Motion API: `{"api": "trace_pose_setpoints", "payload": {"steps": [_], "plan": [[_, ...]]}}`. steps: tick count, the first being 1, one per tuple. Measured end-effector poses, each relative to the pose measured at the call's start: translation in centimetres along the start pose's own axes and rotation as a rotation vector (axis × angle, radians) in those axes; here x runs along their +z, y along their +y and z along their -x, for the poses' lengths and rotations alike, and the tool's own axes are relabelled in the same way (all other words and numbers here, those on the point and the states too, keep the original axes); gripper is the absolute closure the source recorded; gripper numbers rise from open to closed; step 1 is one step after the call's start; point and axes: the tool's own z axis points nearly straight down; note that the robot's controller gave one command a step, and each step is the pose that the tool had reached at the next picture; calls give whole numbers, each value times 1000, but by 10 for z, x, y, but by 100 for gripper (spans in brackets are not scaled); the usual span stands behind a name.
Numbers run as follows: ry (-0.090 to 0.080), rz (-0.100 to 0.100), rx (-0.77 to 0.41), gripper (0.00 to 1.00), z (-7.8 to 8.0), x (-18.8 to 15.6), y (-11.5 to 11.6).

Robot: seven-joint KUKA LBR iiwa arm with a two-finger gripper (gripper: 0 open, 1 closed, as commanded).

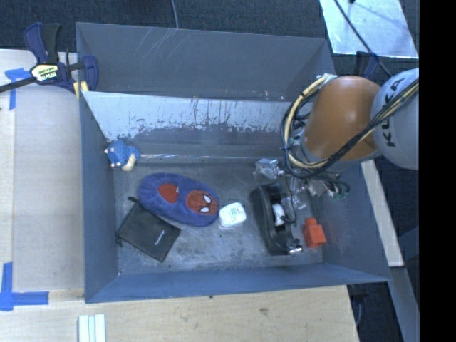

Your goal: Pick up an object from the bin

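Currently the end effector (288,211) hangs over the right-hand black case (269,232), presumably lined up to grasp it. We cannot tell its opening.

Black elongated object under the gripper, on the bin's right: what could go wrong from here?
The gripper hangs over the black elongated object close to the bin's right wall, so it might strike that wall. The small red block lies right beside the object and could be knocked or caught along with it.
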Motion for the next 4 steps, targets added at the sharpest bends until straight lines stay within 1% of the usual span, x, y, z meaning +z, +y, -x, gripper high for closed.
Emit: {"api": "trace_pose_setpoints", "payload": {"steps": [1, 2, 3, 4], "plan": [[15, -6, -24, 0, 2, 10, -14], [11, -12, -24, 100, 1, 10, -17], [1, 1, 14, 100, 41, 21, -30], [-3, 2, -38, 100, 36, -82, 31]]}}
